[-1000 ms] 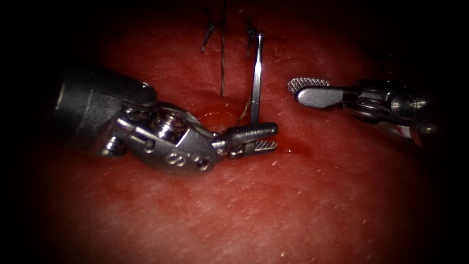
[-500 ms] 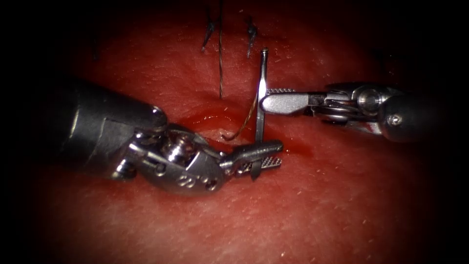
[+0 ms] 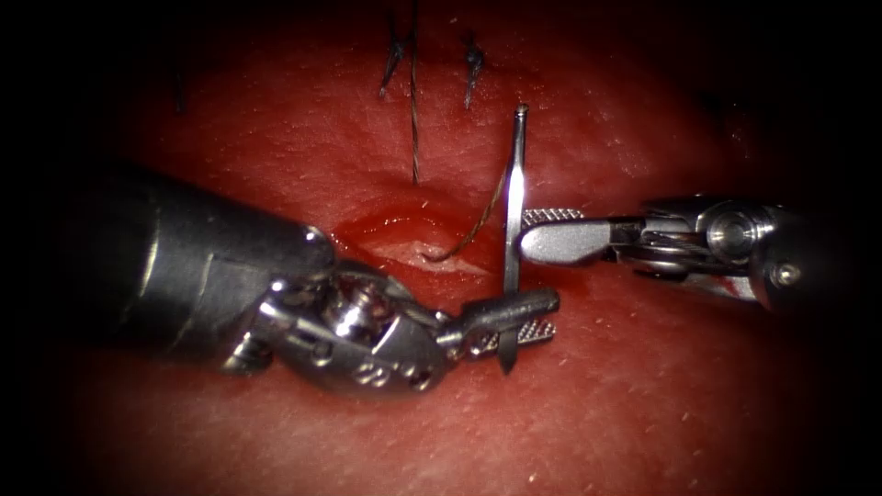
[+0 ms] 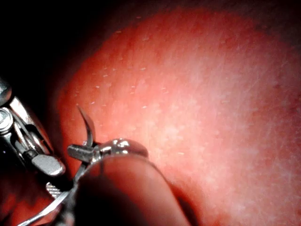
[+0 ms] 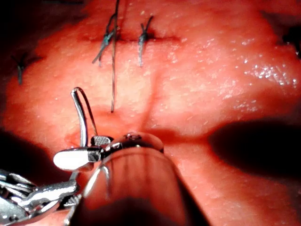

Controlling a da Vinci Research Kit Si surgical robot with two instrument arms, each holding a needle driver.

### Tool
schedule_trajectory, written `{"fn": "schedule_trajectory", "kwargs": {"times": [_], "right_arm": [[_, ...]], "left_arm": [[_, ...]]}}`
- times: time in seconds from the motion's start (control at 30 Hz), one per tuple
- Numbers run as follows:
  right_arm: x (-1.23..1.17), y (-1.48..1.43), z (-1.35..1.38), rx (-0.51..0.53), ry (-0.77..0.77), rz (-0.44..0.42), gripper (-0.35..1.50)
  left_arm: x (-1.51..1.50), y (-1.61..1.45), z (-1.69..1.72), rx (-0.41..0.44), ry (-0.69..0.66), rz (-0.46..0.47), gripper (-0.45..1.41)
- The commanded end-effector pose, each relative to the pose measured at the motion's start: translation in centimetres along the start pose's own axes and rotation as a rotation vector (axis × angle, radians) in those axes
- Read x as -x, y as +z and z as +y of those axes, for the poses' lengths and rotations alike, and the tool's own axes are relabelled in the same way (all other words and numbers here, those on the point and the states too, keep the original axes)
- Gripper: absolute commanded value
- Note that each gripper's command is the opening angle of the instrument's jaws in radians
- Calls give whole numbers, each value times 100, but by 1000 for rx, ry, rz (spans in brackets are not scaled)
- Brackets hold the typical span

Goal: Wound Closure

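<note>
Standing nearly upright, the needle point(image 3: 514, 197) is clear of the tissue point(image 3: 643, 395), swaged end uppermost. Left tool point(image 3: 514, 321) clamps it near the point; right tool point(image 3: 542, 234) sits just beside mid-shaft, jaws parted. Thread point(image 3: 478, 225) trails down to the cut point(image 3: 413, 234).

Left tool point(image 3: 514, 321) grips the needle point(image 3: 513, 216) near its point; right tool point(image 3: 542, 231) touches its midshaft.

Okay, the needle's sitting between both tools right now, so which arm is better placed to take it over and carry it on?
Probably the right. The right tool has its jaws just beside the needle mid-curve, clear of the tissue. The left tool holds the needle close to its pointed end, with thread trailing into the cut.
</note>
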Motion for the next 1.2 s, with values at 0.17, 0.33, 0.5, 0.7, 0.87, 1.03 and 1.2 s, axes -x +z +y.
{"fn": "schedule_trajectory", "kwargs": {"times": [0.17,0.33,0.5,0.7,0.87,1.03,1.2], "right_arm": [[5,15,6,-5,3,-2,96],[0,18,4,1,14,-9,89],[-4,25,6,52,16,-12,81],[-8,31,9,74,16,-6,67],[-7,32,10,117,14,-15,-35],[-15,23,15,217,15,-5,-35],[-28,12,27,211,-71,56,-35]], "left_arm": [[-5,4,-5,-8,0,-2,-32],[-6,6,-6,-13,8,2,-32],[-5,7,-6,-18,14,5,-32],[-5,7,-7,-18,14,4,-32],[-5,6,-6,-21,20,5,-30],[-6,6,-4,-44,-27,12,32],[-5,-1,-5,-95,-336,53,68]]}}
